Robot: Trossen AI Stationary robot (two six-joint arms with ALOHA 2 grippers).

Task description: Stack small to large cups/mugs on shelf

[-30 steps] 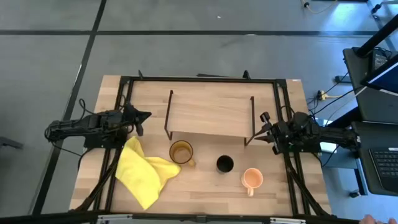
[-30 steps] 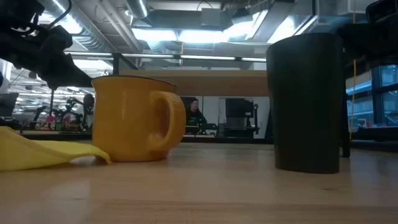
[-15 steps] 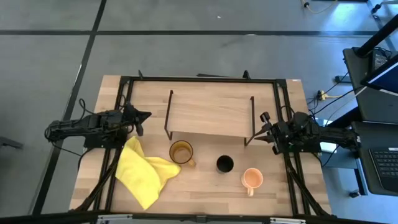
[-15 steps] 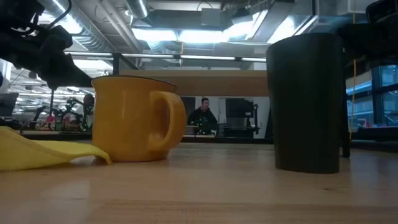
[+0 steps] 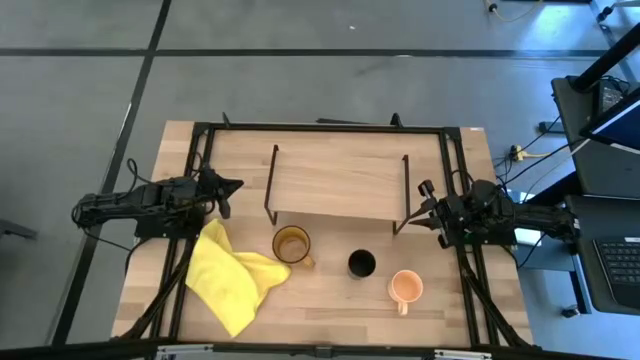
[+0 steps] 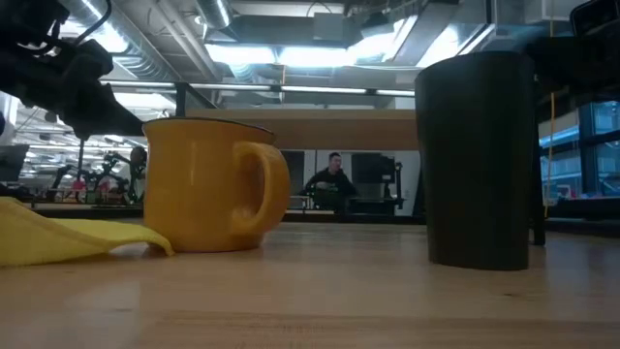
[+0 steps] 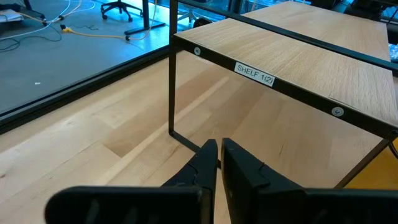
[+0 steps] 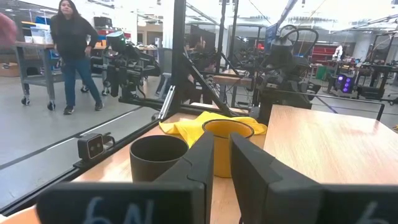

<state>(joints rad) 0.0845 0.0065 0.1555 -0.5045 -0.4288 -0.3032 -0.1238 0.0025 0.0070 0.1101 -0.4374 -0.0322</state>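
Your right gripper (image 5: 432,213) sat slightly open and empty, black cup (image 5: 361,263) and both mugs near it. Your left gripper (image 5: 226,189) was clenched; the shelf (image 5: 338,180) between them held nothing, so all stacking remained

Two dark, nearly black robot arms appear at the left and right edges of the overhead frame. Each is a chain of blocky matte segments with thin black cables looping alongside. The left gripper (image 5: 228,186) ends in two slim tapered fingers. The right gripper (image 5: 425,190) has similar flat, angular black fingers (image 8: 202,163).
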